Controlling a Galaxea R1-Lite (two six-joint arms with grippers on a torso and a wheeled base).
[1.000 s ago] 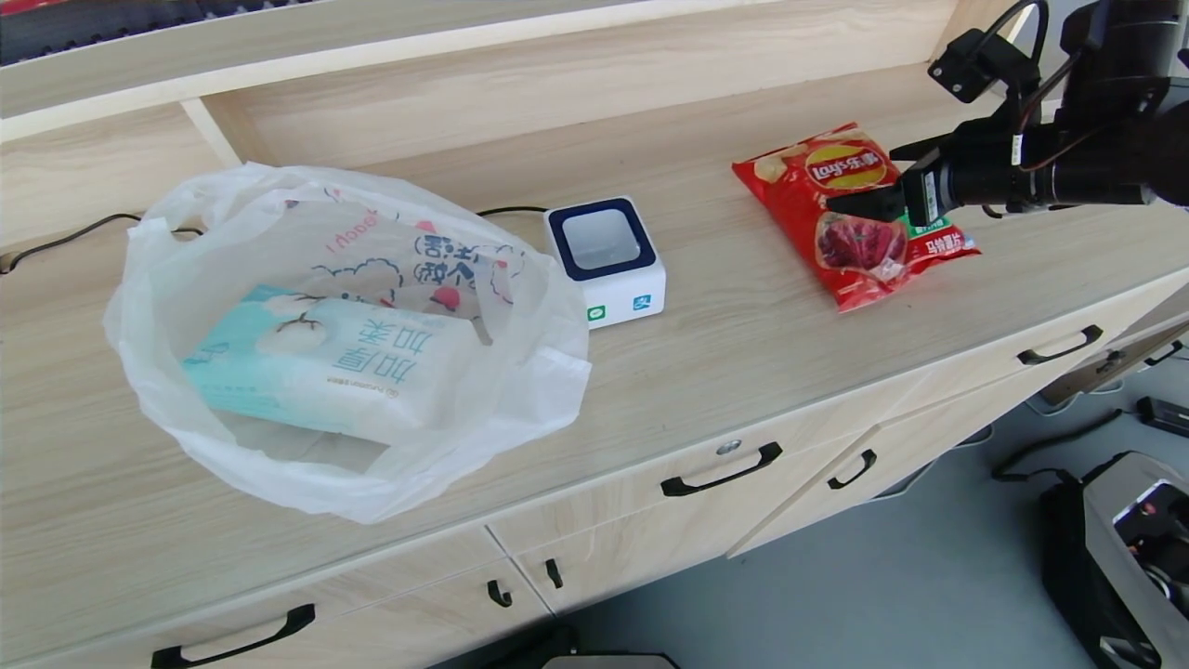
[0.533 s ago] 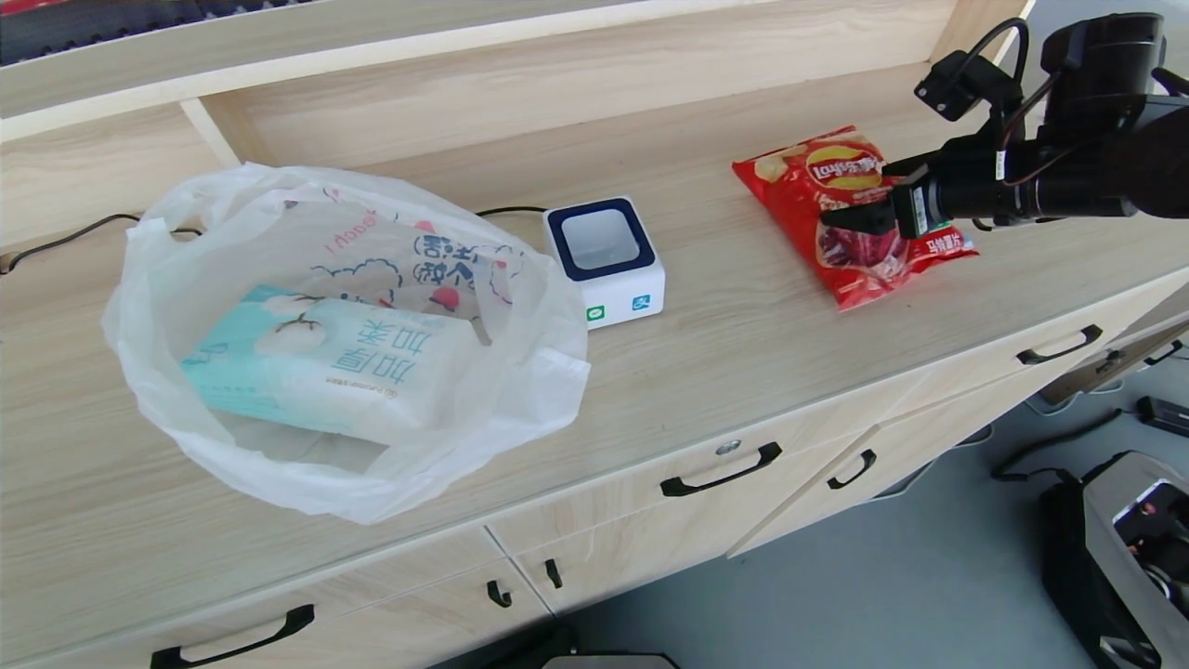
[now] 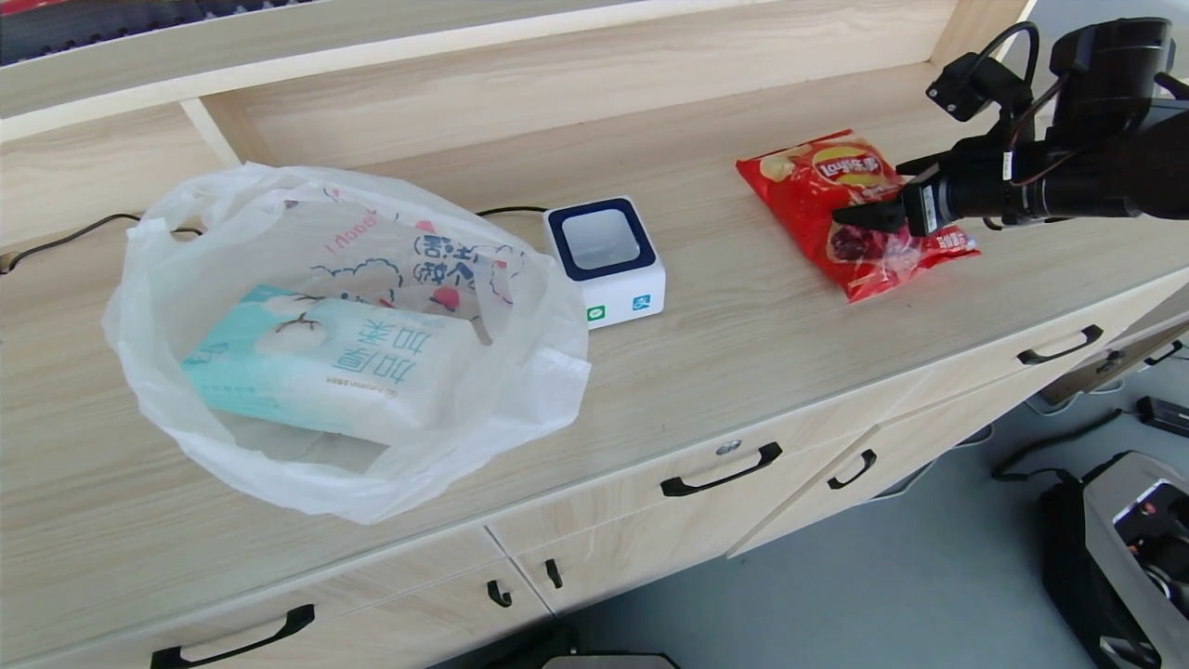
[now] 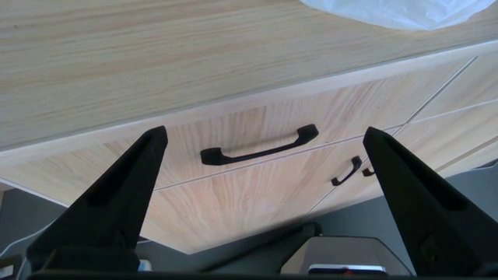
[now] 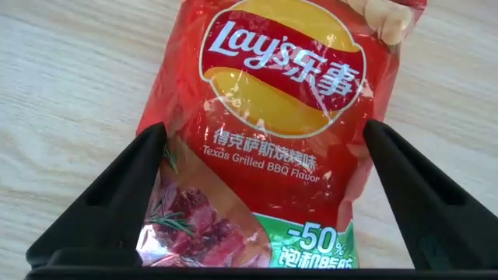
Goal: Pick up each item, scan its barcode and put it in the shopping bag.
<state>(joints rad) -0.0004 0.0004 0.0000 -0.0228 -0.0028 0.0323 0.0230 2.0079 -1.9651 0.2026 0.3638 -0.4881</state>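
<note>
The chip bag point(image 3: 817, 218), upper right of the frame on the counter point(image 3: 743, 353), has shifted slightly under my right claw point(image 3: 868, 195). The jaws are spread wide astride it, gripping nothing. I judge pickup is the step in hand; next I must close, lift and carry to the scanner point(image 3: 606, 260). No barcode is in sight.

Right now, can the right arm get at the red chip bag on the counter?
Probably yes. The right hand hangs open right over the chip bag, which lies flat and uncovered, and nothing sits between them.
</note>
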